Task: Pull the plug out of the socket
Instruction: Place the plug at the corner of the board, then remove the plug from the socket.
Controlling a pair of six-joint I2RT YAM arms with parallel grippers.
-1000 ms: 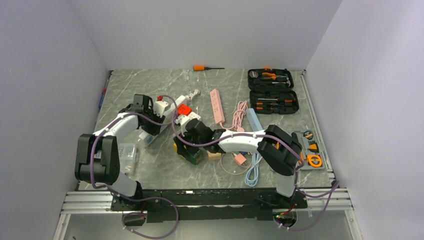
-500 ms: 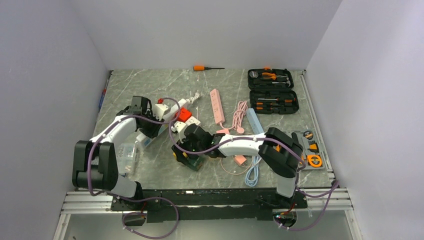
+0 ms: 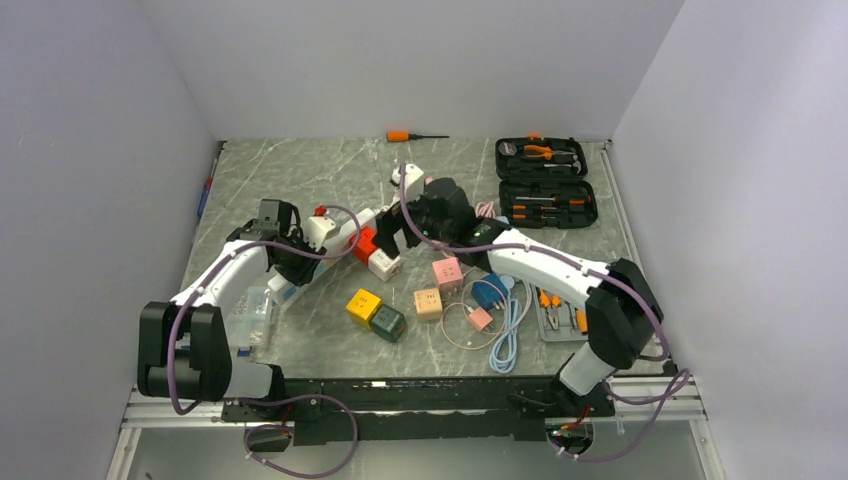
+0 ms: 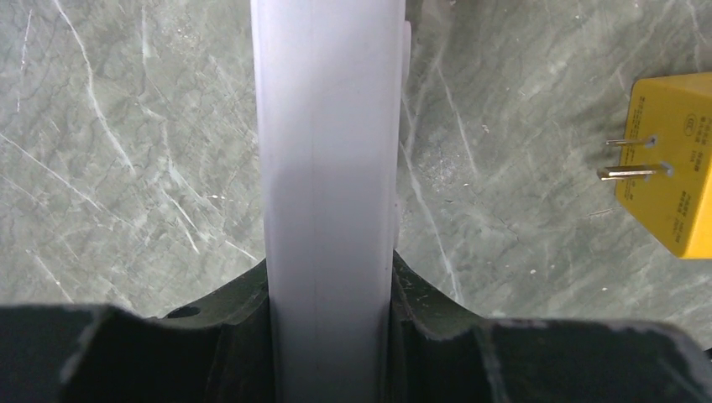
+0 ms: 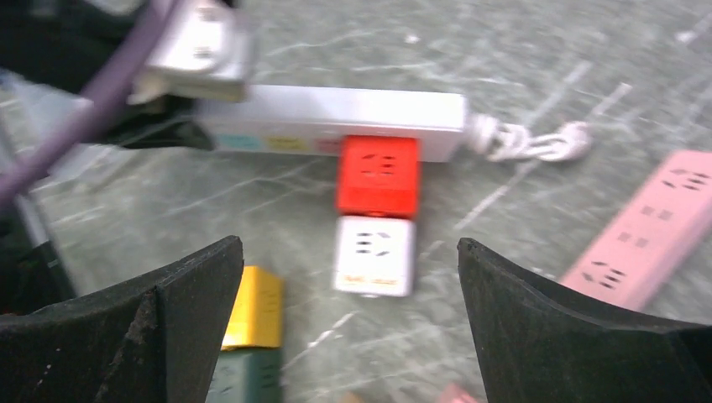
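My left gripper is shut on one end of the white socket strip; in the left wrist view the strip fills the gap between the jaws. A red cube plug sits in the strip's side, with a white cube stacked on it. My right gripper hovers open just above and behind them; in its wrist view the red plug and white cube lie between the wide-apart fingers. A yellow cube and green cube lie joined on the table, apart from the strip.
The yellow cube's bare prongs show in the left wrist view. A pink strip, pink cube, tan cube, blue adapter and cables lie right of centre. An open tool case stands at the back right.
My right gripper has let go of the yellow and green cubes, opened wide and swung back and up to above the red plug. The left gripper keeps its hold on the strip.
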